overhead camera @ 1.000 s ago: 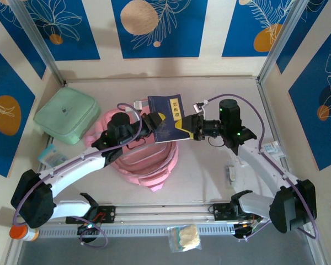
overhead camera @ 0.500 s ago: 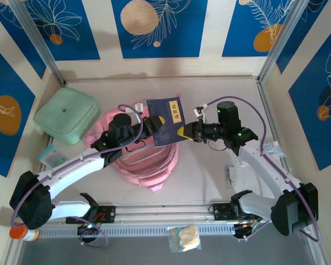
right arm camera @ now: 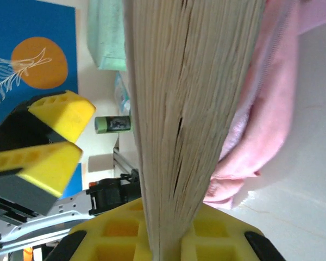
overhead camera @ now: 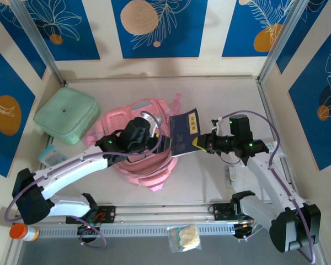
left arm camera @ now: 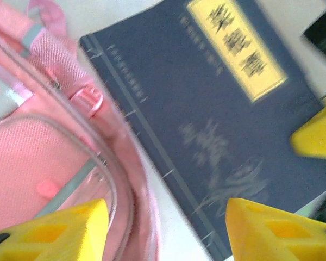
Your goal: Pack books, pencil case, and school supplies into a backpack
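Pointing label-end toward far wall [overhead camera: 160, 69], navy book [overhead camera: 183, 131] clamped by right tool [overhead camera: 200, 143]; left tool [left arm camera: 163, 225] apart

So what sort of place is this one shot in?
Looks like a purpose-built robot recording booth, not a real room: a table boxed in by blue leaf-print wall panels on metal frame posts, with two arms bolted to a rail at its near edge.

We find the desk [overhead camera: 220, 96] bare along the far wall and right of the backpack [overhead camera: 149, 175], while the navy book [overhead camera: 183, 130] held at the backpack's right edge, the left arm [overhead camera: 71, 168] reaching over it and the mint pouch [overhead camera: 66, 116] in the far left corner obstruct passage.
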Action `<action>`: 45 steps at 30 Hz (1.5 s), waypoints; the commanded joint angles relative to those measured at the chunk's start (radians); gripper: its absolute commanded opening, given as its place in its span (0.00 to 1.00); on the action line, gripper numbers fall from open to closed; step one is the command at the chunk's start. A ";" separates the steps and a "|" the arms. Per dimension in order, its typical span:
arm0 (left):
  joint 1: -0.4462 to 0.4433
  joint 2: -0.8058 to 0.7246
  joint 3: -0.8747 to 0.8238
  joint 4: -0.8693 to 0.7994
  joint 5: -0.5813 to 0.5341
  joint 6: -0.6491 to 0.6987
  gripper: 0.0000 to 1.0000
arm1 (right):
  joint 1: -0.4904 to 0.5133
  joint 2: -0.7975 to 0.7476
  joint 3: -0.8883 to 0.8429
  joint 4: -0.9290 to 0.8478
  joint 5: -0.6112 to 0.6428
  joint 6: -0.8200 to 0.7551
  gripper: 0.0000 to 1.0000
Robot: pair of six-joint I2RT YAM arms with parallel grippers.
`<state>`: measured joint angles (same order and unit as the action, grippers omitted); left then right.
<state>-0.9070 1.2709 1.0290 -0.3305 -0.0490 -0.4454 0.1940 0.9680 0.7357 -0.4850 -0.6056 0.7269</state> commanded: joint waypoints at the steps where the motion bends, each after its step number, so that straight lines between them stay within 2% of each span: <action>1: -0.044 0.064 0.025 -0.186 -0.128 0.245 0.62 | -0.042 -0.046 -0.024 -0.087 -0.015 -0.073 0.04; 6: -0.088 0.131 0.034 -0.210 -0.210 0.341 0.66 | -0.101 -0.093 -0.081 -0.125 -0.024 -0.087 0.04; 11: -0.090 0.177 0.011 -0.162 -0.198 0.405 0.71 | -0.139 -0.125 -0.111 -0.155 -0.010 -0.111 0.04; 23: -0.091 0.334 0.066 -0.165 -0.377 0.446 0.71 | -0.166 -0.123 -0.143 -0.102 -0.040 -0.083 0.04; 28: -0.087 0.348 0.060 -0.141 -0.429 0.440 0.60 | -0.171 -0.121 -0.147 -0.103 -0.039 -0.082 0.04; 31: -0.079 0.344 0.044 -0.112 -0.406 0.445 0.40 | -0.171 -0.123 -0.135 -0.110 -0.043 -0.091 0.04; 35: -0.070 0.335 0.039 -0.100 -0.368 0.447 0.20 | -0.178 -0.123 -0.137 -0.117 -0.040 -0.095 0.04; 43: -0.069 0.244 0.056 -0.130 -0.372 0.458 0.00 | -0.183 -0.121 -0.113 -0.154 -0.055 -0.116 0.04; 45: -0.061 0.217 0.070 -0.149 -0.378 0.458 0.00 | -0.183 -0.117 -0.110 -0.150 -0.077 -0.116 0.05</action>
<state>-0.9821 1.5501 1.0679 -0.4625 -0.4038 0.0181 0.0174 0.8528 0.5938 -0.6262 -0.6144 0.6346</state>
